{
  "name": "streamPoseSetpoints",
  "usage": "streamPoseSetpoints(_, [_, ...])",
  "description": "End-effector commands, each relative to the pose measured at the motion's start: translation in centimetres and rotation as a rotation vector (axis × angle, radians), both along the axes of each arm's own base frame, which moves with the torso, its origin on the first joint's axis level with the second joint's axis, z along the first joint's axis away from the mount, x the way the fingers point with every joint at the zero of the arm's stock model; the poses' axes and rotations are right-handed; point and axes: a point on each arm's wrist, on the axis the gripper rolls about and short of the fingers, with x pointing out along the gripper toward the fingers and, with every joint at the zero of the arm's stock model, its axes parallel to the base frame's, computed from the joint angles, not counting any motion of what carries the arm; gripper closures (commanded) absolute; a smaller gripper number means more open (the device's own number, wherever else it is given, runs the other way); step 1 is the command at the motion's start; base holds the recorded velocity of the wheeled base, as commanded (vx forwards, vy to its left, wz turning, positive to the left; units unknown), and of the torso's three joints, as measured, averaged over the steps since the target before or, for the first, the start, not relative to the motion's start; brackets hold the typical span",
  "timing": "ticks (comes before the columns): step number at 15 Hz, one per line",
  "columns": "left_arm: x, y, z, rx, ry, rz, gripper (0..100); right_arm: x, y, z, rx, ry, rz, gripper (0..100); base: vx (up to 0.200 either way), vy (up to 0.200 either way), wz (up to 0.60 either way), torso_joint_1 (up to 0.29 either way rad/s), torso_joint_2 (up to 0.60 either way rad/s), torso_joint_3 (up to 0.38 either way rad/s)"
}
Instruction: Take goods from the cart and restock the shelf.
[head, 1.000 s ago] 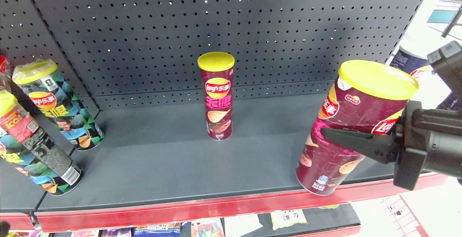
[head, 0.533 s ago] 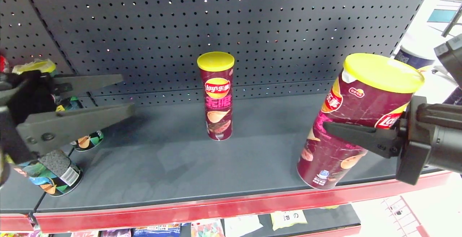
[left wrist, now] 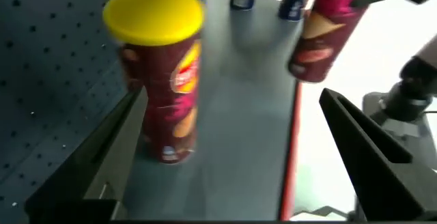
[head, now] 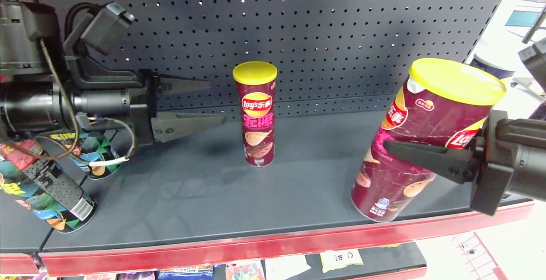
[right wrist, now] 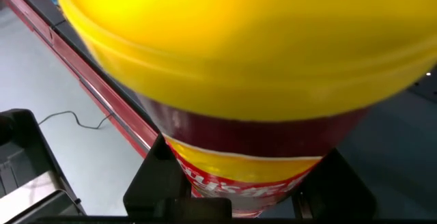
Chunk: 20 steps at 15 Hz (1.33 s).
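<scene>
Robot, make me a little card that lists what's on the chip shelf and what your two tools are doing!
Shelf: dark grey, red front edge, pegboard wall behind
Standing can: purple, yellow lid, upright near the pegboard wall
Right tool: shut on a tilted purple chip can, whose bottom is near the red front edge
Left tool: open and empty, above the shelf, left of the standing can
Green cans: in the next section, to the left

The grey shelf bears one upright maroon chip can, centred.
</scene>
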Motion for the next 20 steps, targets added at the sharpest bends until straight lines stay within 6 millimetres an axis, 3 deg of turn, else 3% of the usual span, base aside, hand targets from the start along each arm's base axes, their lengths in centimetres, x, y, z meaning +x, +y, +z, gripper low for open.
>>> streamPoseSetpoints(1, [3.3, -0.4, -1.2, 0.03, -0.012, -0.006, 0, -0.1, -0.1, 0.0, 0.0, 0.0, 0.001, 100, 0.0, 0.0, 0.0, 0.0, 0.0, 0.0])
streamPoseSetpoints(5, [4.8, -0.9, -2.5, 0.032, 0.024, -0.051, 0, -0.1, -0.1, 0.0, 0.006, 0.006, -0.002, 100, 0.0, 0.0, 0.0, 0.0, 0.0, 0.0])
streamPoseSetpoints(9, [6.8, -2.2, -2.5, 0.032, 0.0, -0.078, 0, -0.1, -0.1, 0.0, 0.007, 0.005, -0.002, 100, 0.0, 0.0, 0.0, 0.0, 0.0, 0.0])
streamPoseSetpoints(20, [8.7, -6.4, -2.9, 0.034, -0.019, -0.143, 0, -0.1, -0.1, 0.1, 0.008, 0.004, -0.004, 100, 0.0, 0.0, 0.0, 0.0, 0.0, 0.0])
